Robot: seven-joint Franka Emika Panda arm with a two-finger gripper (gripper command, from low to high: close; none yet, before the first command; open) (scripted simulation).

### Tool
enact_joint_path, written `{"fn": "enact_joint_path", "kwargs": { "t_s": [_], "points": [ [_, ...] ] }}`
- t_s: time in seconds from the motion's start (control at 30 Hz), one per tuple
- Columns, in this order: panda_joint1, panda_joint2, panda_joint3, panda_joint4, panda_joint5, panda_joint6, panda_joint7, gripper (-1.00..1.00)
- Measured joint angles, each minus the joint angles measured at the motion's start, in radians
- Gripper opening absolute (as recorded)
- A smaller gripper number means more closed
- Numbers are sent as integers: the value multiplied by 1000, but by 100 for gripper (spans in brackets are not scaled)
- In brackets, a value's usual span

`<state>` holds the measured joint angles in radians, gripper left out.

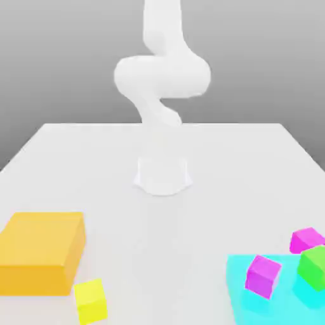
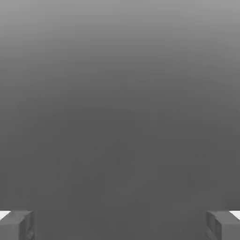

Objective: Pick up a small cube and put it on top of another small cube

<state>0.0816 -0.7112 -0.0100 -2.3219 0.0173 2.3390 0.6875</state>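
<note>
Nearest the exterior camera sits a small yellow cube (image 1: 91,301), matte and sharp-edged, just beside the large orange block (image 1: 39,252). You have nothing stacked yet: one small cube (image 1: 263,275), bright magenta, rests on the flat cyan pad (image 1: 244,298); its twin (image 1: 306,239) lies near, behind a green cube (image 1: 313,267). Your pincer (image 2: 120,226) stands wide open and empty, its grey fingertips (image 2: 17,225) far apart. Grasp, lift and placement all remain, on a smooth white worktop (image 1: 162,159).

A plain grey backdrop (image 1: 57,57) stands behind a white table (image 1: 241,165), lighter toward the top. Light is soft and even, leaving only faint shadows on the tabletop.
</note>
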Motion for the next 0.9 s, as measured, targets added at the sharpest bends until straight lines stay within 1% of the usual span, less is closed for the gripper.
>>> {"fn": "enact_joint_path", "kwargs": {
  "t_s": [0.3,0.53,0.63,0.7,0.83,0.9],
  "points": [
    [266,324,1,-79,68,141,-413,0],
    [414,570,64,-140,92,249,-708,0],
    [479,675,102,-167,71,297,-812,0],
    [528,745,120,-185,41,329,-870,0],
    [579,884,140,-217,-60,394,-949,0],
    [598,956,129,-213,-99,444,-946,0]
  ]
}}
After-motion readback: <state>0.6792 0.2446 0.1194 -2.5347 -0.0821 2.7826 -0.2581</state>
